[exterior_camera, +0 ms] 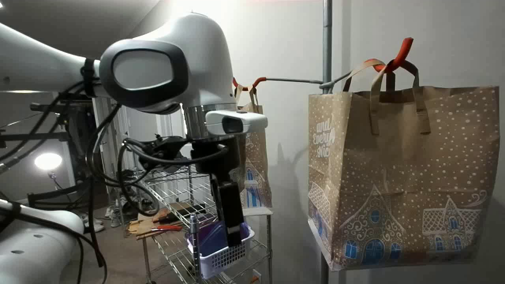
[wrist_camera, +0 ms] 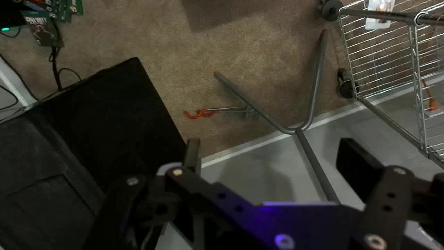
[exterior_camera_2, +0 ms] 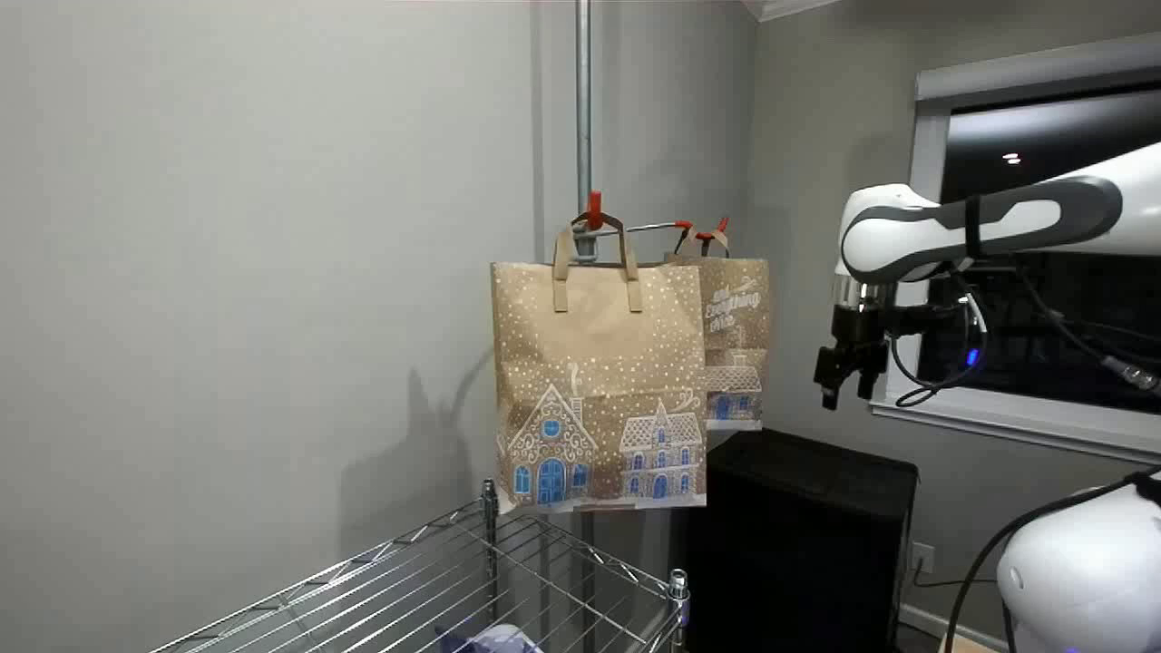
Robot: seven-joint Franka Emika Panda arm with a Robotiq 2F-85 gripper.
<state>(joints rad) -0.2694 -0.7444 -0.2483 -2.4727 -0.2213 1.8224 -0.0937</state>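
My gripper [wrist_camera: 272,159] is open, with nothing between its fingers in the wrist view. It hangs pointing down in mid-air, and it shows in both exterior views [exterior_camera: 234,236] [exterior_camera_2: 850,394]. Two brown paper bags with white dots and house drawings hang by their handles from red-tipped hooks on a grey metal pole. One bag [exterior_camera: 418,169] is large at the right of an exterior view, and it also shows behind the other bag [exterior_camera_2: 736,345]. The other bag [exterior_camera_2: 599,390] is partly hidden behind the arm in an exterior view [exterior_camera: 254,169]. Neither bag shows in the wrist view.
The pole [exterior_camera_2: 583,109] stands by the wall on a forked base [wrist_camera: 295,130]. Lower orange hooks [wrist_camera: 201,114] stick out from it. A wire shelf [exterior_camera_2: 363,589] holds a white basket [exterior_camera: 225,258]. A large black box [exterior_camera_2: 807,508] stands below the bags, near the window [exterior_camera_2: 1043,299].
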